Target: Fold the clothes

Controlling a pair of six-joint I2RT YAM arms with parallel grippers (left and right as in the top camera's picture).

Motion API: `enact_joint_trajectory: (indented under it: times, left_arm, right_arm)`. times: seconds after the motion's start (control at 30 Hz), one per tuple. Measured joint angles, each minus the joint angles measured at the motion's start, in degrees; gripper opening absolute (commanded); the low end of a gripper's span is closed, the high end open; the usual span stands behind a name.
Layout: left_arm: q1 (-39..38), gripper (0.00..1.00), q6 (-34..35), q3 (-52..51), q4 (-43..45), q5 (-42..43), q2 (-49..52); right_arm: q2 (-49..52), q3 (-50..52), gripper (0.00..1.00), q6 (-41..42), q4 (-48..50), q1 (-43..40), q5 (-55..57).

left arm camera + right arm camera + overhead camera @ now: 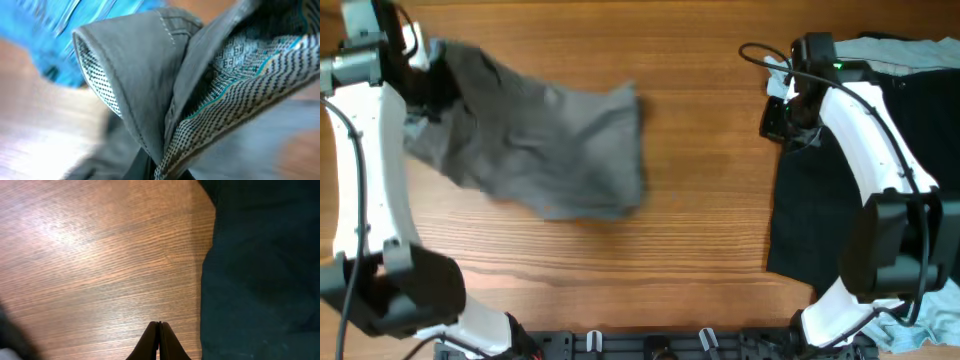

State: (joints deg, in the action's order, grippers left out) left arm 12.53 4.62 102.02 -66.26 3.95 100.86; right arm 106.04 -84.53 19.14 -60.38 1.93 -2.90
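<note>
**Grey shorts gathered at the left claw, right claw idle**

The grey shorts (550, 150) are held up, swinging over the left half of the table (720, 220). One end is drawn up toward the left gripper (428, 80). In the left wrist view the cloth and its patterned lining (250, 60) are bunched tightly where the fingers would meet, so this claw is judged to be clenched on the shorts. A blurred blue cloth (60, 30) is seen behind.

The right gripper (160, 326) is pressed closed on nothing, above bare wood just beside the black garment (260, 270).

The shorts are judged light, limp and not slippery, so they sag and crease when lifted. The stitched waistband or a hem corner is the firmest place to be taken, one by each claw, so that the cloth can be pulled flat.
</note>
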Motion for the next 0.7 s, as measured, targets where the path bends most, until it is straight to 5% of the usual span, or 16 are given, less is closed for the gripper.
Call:
enact_joint_trajectory:
  times: [0.27,0.4,0.5,0.53,0.57,0.6,0.7]
  left_arm:
    - [-17.03,0.04,7.72,1.29,-0.59,2.10,2.34]
    - [-24.92,0.15,11.13,1.22,-0.28,-0.28,6.86]
    - [-28.79,0.30,12.26,1.22,-0.15,-2.97,10.73]
    - [-29.66,0.42,12.55,1.22,-0.15,-3.58,12.11]
    - [-30.38,0.75,12.98,1.22,-0.09,-4.13,13.68]
    - [-30.77,0.85,13.09,1.22,-0.02,-4.33,14.71]
    - [-31.45,0.99,13.97,1.09,0.04,-4.79,17.66]
  right_arm:
    - [0.02,0.00,0.04,-0.37,0.17,0.00,-0.02]
    - [0.02,0.00,0.04,-0.39,0.17,0.00,-0.02]
    - [0.02,0.00,0.04,-0.39,0.15,0.00,-0.02]
    - [0.02,0.00,0.04,-0.39,0.15,0.00,-0.02]
    - [0.02,0.00,0.04,-0.39,0.15,0.00,-0.02]
    - [0.02,0.00,0.04,-0.42,0.15,0.00,-0.02]
    - [0.02,0.00,0.04,-1.07,0.15,0.00,-0.02]
